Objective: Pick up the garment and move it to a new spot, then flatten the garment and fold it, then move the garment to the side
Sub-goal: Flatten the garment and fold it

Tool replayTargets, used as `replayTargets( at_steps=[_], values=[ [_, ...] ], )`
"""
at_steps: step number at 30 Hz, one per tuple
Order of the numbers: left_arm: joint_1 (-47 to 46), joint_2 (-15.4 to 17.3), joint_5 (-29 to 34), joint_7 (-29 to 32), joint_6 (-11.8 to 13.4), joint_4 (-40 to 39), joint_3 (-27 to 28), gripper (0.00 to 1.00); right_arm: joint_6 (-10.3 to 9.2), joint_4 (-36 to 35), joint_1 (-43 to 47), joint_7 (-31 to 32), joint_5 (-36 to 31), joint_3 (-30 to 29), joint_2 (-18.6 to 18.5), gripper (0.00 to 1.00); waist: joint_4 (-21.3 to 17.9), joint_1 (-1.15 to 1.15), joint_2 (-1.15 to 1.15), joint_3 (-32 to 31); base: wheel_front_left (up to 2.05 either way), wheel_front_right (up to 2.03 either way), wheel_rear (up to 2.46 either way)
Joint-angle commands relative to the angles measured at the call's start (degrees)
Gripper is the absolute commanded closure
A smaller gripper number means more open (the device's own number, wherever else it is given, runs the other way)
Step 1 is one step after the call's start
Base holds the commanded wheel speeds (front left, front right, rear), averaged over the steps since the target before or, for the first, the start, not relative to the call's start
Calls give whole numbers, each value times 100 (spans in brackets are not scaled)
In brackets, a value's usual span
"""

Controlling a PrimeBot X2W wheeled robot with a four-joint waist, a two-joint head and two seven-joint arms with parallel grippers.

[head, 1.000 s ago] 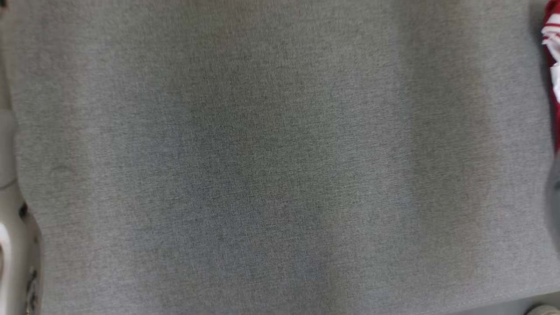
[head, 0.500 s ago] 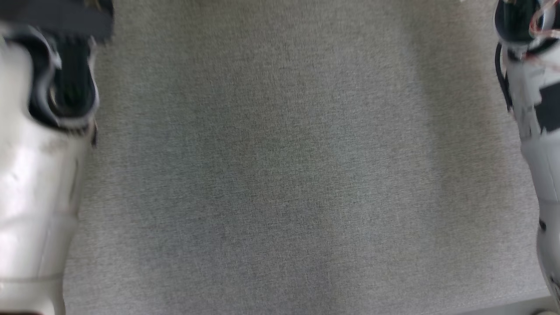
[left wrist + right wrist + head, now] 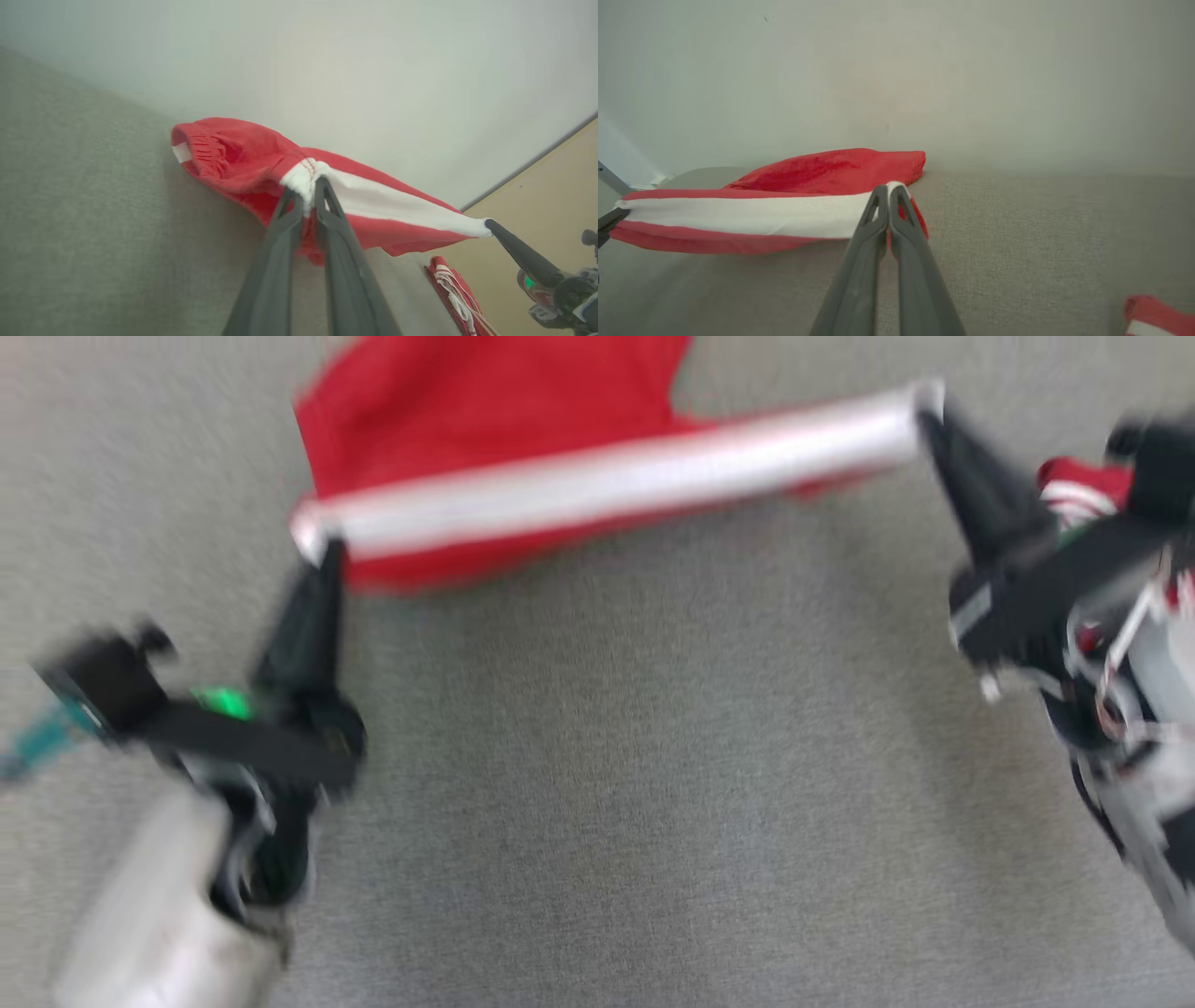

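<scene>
Fingers [image 3: 268, 275] of the left gripper [image 3: 306, 189] are clamped on the garment [image 3: 233, 158], with a bunch of its white band [image 3: 397, 205] pinched between the tips. Only the thickness of the cloth separates the two fingers.

Fingers [image 3: 859, 275] of the right gripper [image 3: 888, 189] are pressed together along their length. They are clamped on the opposite end of the same white band, which emerges at the tips.

Position of the garment:
- The white band runs taut in a straight line from the left fingertips to the right fingertips.
- The red body of the garment extends beyond both sets of fingertips, away from the robot, and its far part lies on the grey table [image 3: 653, 756].
- The held edge appears raised off the table, with a shadow beneath it in the right wrist view.
- In the left wrist view, a gathered elastic opening of the garment lies to the left of the fingertips, against the table.

A second garment [image 3: 1153, 312], red with white trim, lies on the table to the right of the right fingers, apart from the held one. The head view is blurred, so fine detail cannot be read there.
</scene>
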Motion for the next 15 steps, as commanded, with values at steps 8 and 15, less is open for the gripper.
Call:
replayTargets(
  at_steps=[8, 15],
  values=[
    [1368, 19, 252, -23, 71, 128, -312, 100, -18, -863, 1920, 1373, 33, -540, -396, 100, 70, 2, 1, -1216, 0, 0, 0],
    [2235, 62, 168, 42, 297, 40, -433, 100, -18, -1557, 3447, 2649, -97, -1151, -158, 100, 42, 2, 1, -1611, 0, 0, 0]
  ],
)
